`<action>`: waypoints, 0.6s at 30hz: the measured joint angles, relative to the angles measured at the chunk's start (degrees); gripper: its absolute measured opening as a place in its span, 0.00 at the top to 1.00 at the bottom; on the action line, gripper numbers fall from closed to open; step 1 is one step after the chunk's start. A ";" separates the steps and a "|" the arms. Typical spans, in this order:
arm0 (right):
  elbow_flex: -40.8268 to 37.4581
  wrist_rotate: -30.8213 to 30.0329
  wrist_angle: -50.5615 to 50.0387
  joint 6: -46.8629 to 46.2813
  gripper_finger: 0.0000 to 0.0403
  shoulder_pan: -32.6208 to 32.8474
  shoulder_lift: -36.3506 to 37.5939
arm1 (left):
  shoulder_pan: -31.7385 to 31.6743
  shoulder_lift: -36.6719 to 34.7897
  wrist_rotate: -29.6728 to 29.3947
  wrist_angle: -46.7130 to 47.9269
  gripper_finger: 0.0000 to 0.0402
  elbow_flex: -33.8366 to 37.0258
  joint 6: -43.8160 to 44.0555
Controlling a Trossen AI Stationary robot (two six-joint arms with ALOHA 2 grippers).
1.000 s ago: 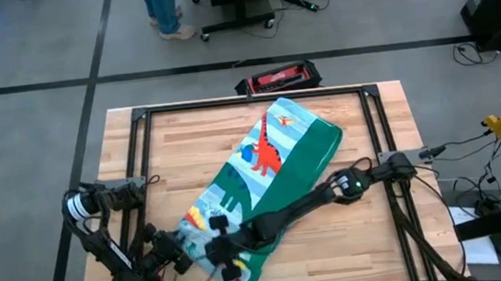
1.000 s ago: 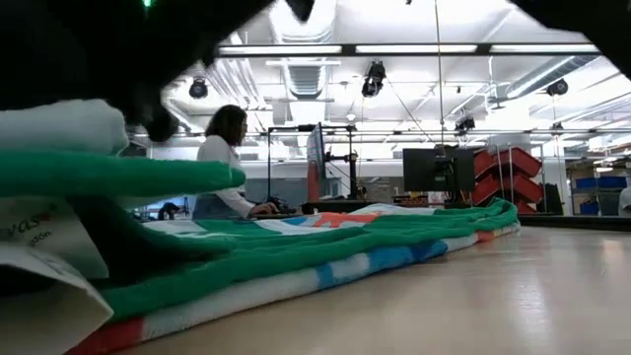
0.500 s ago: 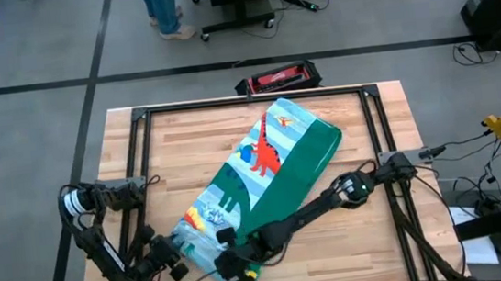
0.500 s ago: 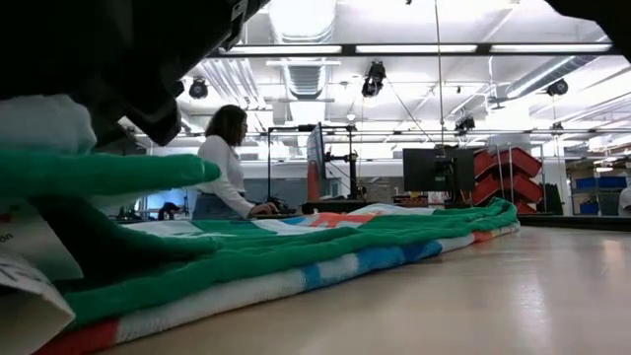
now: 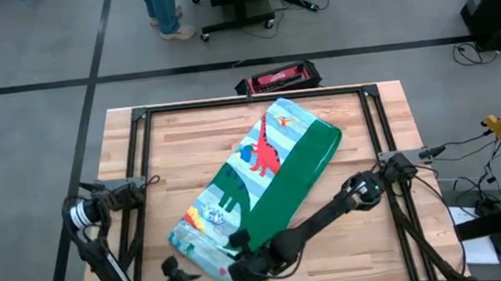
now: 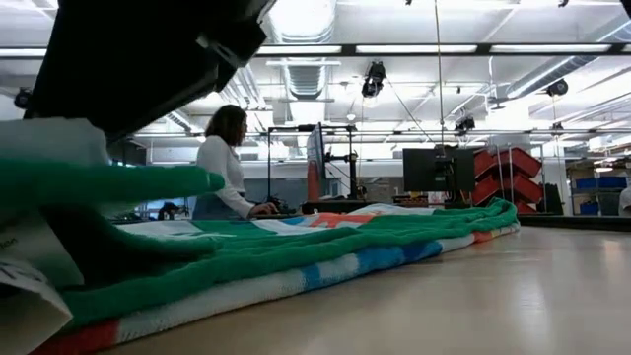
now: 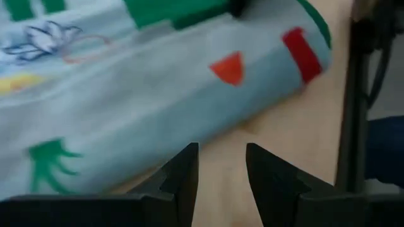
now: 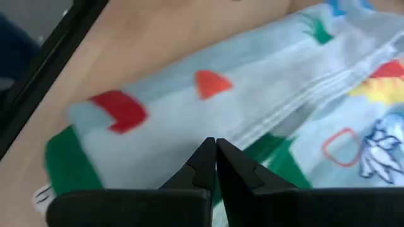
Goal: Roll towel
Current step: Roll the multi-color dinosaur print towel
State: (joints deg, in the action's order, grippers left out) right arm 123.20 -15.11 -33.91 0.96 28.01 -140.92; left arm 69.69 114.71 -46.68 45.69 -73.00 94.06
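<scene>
At the near left edge of the surface (image 5: 352, 241) we hold our left hand (image 7: 221, 165) with its fingers parted a little, empty, just short of the towel (image 5: 264, 181). The towel lies folded into a long strip running diagonally across the middle, its near end turned over only slightly. Our right hand (image 8: 216, 159) hangs over that near end, pinched fully closed, gripping nothing. We judge the rolling barely begun; nearly the whole strip remains.
</scene>
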 joint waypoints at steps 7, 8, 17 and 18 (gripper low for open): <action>-0.04 -10.77 0.69 -3.32 1.00 0.05 0.46 | -0.17 6.38 0.75 -0.31 0.71 -3.00 2.68; -0.04 -11.08 -0.12 -4.50 1.00 -0.15 0.47 | -0.21 7.13 0.77 -0.47 0.71 -3.08 3.31; -3.92 -5.62 0.62 -11.56 1.00 -0.79 0.22 | -1.32 8.07 -0.67 -1.22 0.71 -1.93 6.50; -4.30 -3.87 2.19 -11.45 1.00 -0.78 0.22 | -1.67 7.99 -0.65 -1.27 0.71 -1.89 5.98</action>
State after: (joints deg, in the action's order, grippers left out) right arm 118.89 -18.98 -31.72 -10.48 27.23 -140.70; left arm 68.02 122.69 -47.33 44.42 -74.89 100.04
